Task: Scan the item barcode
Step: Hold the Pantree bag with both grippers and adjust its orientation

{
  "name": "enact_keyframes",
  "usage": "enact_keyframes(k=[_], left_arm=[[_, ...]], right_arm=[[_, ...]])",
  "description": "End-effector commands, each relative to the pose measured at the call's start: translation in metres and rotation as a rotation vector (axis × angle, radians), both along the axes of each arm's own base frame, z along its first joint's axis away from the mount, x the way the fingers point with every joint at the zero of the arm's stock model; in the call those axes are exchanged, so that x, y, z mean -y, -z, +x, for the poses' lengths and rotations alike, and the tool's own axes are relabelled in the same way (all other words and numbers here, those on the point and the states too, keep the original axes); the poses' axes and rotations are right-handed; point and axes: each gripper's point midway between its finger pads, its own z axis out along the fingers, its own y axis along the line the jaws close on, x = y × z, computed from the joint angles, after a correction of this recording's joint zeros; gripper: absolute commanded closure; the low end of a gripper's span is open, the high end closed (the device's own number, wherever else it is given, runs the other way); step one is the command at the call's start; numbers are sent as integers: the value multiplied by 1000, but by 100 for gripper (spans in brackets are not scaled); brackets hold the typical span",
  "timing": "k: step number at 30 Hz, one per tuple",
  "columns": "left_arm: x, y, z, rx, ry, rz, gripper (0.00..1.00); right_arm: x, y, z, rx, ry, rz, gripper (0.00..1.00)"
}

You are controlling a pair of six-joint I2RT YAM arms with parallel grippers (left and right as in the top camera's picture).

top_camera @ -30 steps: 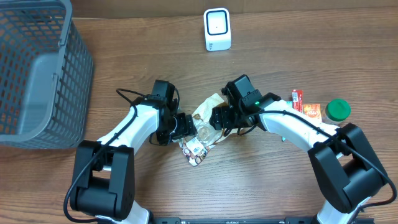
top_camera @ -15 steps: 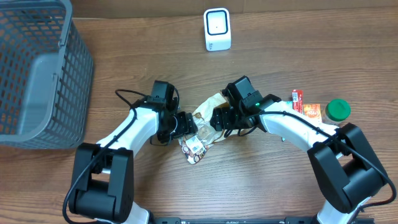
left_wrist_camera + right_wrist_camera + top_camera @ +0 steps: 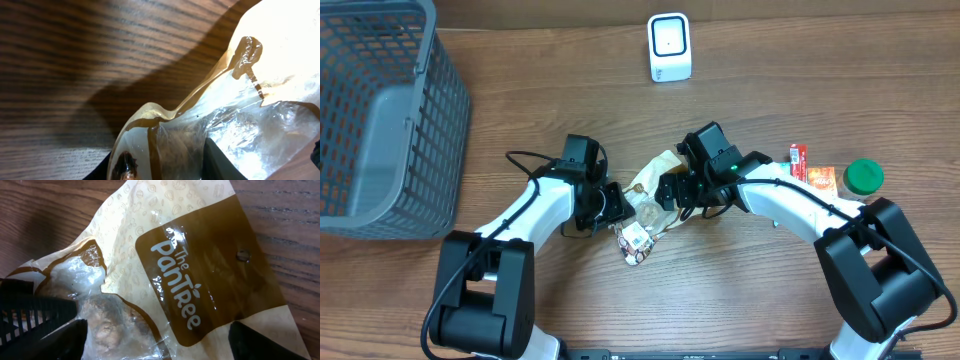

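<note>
The item is a tan and brown "The PanTree" snack bag [image 3: 655, 170] with a clear window, lying on the table between both arms. In the left wrist view the bag's [image 3: 270, 65] crinkled lower end fills the gap of my left gripper [image 3: 160, 165], and both fingers press against it. My right gripper [image 3: 157, 340] straddles the bag [image 3: 200, 265] with its jaws wide apart, open. A white scanner [image 3: 669, 47] stands upright at the table's far edge. I can make out a white barcode label on the bag's lower end in the overhead view.
A grey mesh basket [image 3: 380, 110] fills the far left corner. At the right sit a red packet [image 3: 798, 158], an orange packet [image 3: 821, 181] and a green-lidded jar [image 3: 864, 177]. Bare wood lies between the bag and the scanner.
My left gripper has closed on the bag's lower end and its arm has shifted slightly left. The right gripper's jaws have spread wider. The bag has barely moved.
</note>
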Motion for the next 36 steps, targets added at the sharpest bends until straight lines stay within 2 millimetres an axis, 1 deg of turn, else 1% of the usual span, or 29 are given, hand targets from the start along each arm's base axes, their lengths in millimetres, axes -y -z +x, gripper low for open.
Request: enact_keyframes(k=[1,3,6,7,11,16,20,23,25,28,29,33,36], left_arm=[[1,-3,1,-19,13,-51,76],[1,-10,4,-20,23,-74,79],[-2,-23,10,-9,33,-98,82],[-4,-33,15,8,46,-115,82],[-4,-55,24,45,80,-160,82],[6,-88,32,103,142,-240,81],[16,-111,32,121,191,-310,80],[22,-125,31,132,221,-349,80],[23,-130,31,135,229,-356,79],[24,-132,32,139,230,-364,79],[24,-131,32,139,230,-363,78],[20,-128,33,139,226,-332,75],[12,-119,34,134,227,-248,69]], right_arm=[[1,-1,-3,-31,-4,35,3],[1,-9,0,-58,-2,82,2],[8,-21,5,-105,12,142,0],[14,-28,9,-123,5,183,0],[18,-39,7,-142,-55,281,0],[30,-45,3,-179,-75,336,0],[25,-64,1,-173,-147,476,0],[25,-71,4,-166,-153,520,0],[23,-77,4,-161,-166,554,0],[16,-90,1,-161,-204,632,0],[15,-90,1,-161,-206,635,0],[20,-83,2,-170,-179,593,0],[21,-79,4,-162,-171,569,0]])
